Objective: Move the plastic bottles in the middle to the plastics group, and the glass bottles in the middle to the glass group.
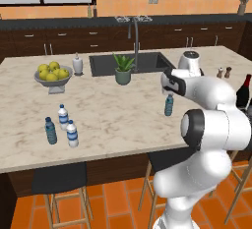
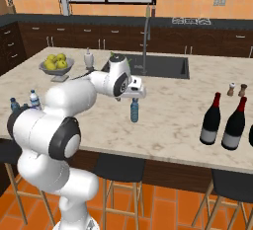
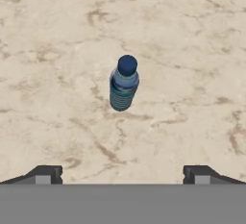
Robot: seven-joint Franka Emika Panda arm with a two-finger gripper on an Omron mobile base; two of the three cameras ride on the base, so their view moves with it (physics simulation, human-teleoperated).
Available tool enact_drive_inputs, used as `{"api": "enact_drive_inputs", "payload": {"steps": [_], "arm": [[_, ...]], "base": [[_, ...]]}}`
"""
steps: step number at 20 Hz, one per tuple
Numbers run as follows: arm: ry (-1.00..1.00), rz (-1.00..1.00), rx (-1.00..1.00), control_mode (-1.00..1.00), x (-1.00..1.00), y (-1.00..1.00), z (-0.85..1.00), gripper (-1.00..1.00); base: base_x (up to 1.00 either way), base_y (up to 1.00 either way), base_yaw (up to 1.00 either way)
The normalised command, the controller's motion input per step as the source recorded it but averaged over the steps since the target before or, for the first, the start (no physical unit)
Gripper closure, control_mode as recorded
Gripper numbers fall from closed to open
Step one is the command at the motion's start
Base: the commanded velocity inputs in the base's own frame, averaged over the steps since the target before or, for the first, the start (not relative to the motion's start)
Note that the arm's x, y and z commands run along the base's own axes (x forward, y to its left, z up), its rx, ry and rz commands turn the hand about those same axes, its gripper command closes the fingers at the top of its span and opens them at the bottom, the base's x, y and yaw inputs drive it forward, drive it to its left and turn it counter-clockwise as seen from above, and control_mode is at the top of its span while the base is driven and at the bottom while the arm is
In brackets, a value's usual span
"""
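A blue-tinted plastic bottle [image 1: 169,105] [image 2: 134,109] [image 3: 123,83] with a blue cap stands upright in the middle of the marble island. My gripper [image 1: 170,94] [image 2: 134,97] [image 3: 122,176] hovers just above it, open, with its fingertips spread wide and nothing between them. The plastics group [image 1: 63,125] [image 2: 32,98] of small water bottles stands near the island's front left. The glass group [image 2: 222,121], tall dark bottles with red tops, stands at the front right, and one of them [image 1: 243,91] shows behind my arm.
A bowl of yellow fruit [image 1: 53,73], a white soap dispenser [image 1: 77,64] and a potted plant [image 1: 123,70] stand beside the sink [image 1: 147,62] with its tall faucet. Salt and pepper shakers [image 1: 224,71] are at the far right. Stools [image 1: 61,181] line the island's front edge.
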Motion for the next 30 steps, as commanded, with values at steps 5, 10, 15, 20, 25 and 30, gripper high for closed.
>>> {"api": "enact_drive_inputs", "payload": {"steps": [5, 10, 15, 20, 25, 30], "arm": [[0.08, -0.04, 0.03, -1.00, 0.32, -0.06, -0.18, -1.00], [0.00, -0.03, 0.09, -1.00, 0.20, 0.00, -0.12, -1.00], [0.00, -0.06, 0.06, -1.00, 0.28, 0.00, -0.24, -1.00], [0.02, -0.06, 0.00, -1.00, 0.25, -0.04, -0.21, -1.00], [-0.01, -0.02, 0.00, -1.00, 0.23, -0.04, -0.21, -1.00], [0.00, 0.00, 0.00, -1.00, 0.22, -0.07, -0.17, -1.00]], "base": [[0.00, 0.00, 0.00], [0.00, 0.00, 0.00], [0.00, 0.00, 0.00], [0.00, 0.00, 0.00], [0.00, 0.00, 0.00], [0.00, 0.00, 0.00]]}}
